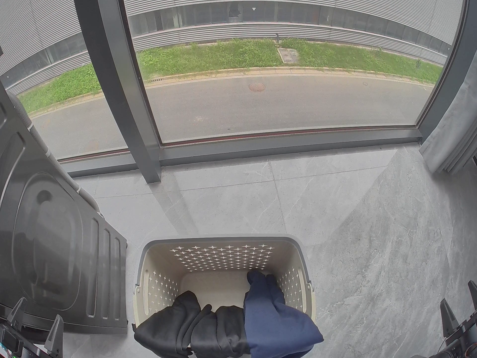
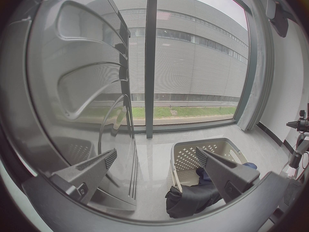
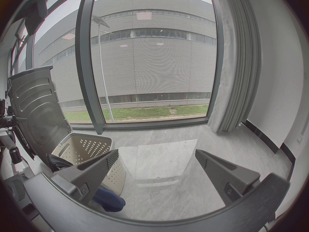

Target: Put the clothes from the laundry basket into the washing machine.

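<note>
Your laundry basket [image 1: 218, 240] stands upright on the grey tiled floor [image 1: 348, 215], mouth up, just to the right of the washing machine [image 1: 54, 254]. Its far wall faces the window [image 1: 278, 100]. The near rim is buried under cloth and partly cut off by the bottom of the head view, so you cannot judge its long axis.

Two pieces of clothing hang over that near rim. The navy garment [image 1: 273, 319] runs lengthwise from the basket's inside, by the right wall, out over the near right corner, its far end pointing at the window. The black garment [image 1: 189, 329] is bunched across the near left part of the rim, touching the navy one. Its folds are too dark to read.

You see the machine as a dark ribbed panel tilted toward the basket. Which face of it this is cannot be told.

Your left pincer [image 2: 155, 152] is spread wide and holds nothing, low beside the machine. Your right pincer [image 3: 156, 152] is equally wide and empty, over bare floor well right of the basket. A grey curtain [image 1: 452, 135] hangs at the window's right end.
</note>
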{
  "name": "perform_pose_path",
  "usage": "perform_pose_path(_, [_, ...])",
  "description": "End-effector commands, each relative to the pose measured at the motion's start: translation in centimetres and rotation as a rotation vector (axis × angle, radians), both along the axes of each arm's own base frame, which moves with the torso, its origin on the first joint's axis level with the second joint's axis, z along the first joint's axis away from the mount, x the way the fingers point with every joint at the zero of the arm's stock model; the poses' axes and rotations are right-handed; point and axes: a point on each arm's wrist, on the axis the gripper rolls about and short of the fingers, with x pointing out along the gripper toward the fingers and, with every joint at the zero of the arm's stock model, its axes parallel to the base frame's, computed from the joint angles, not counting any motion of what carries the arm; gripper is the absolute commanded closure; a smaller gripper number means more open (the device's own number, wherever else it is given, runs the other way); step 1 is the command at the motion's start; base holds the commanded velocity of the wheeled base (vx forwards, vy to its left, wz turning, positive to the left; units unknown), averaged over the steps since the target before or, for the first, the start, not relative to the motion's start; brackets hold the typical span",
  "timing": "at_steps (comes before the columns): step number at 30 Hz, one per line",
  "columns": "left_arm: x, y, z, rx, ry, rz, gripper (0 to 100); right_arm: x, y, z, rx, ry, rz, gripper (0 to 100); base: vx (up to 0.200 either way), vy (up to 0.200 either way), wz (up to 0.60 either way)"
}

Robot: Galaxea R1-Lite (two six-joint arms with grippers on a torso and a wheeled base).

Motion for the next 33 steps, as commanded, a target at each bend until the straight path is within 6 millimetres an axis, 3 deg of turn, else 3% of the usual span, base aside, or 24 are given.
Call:
perform_pose_path(1, [0.04,0.0,-0.42,0.001,0.006,0.001,0,0.01,0.0,-0.52,0.0,0.002,0.0,0,0.0,0.0,0.0])
perform_pose_path(9, [0.04,0.0,-0.42,-0.001,0.006,0.001,0,0.01,0.0,-0.52,0.0,0.002,0.0,0,0.15,0.0,0.0])
perform_pose_path(33, [0.04,0.0,-0.42,-0.002,0.006,0.001,0,0.01,0.0,-0.52,0.0,0.002,0.0,0,0.025,0.0,0.0])
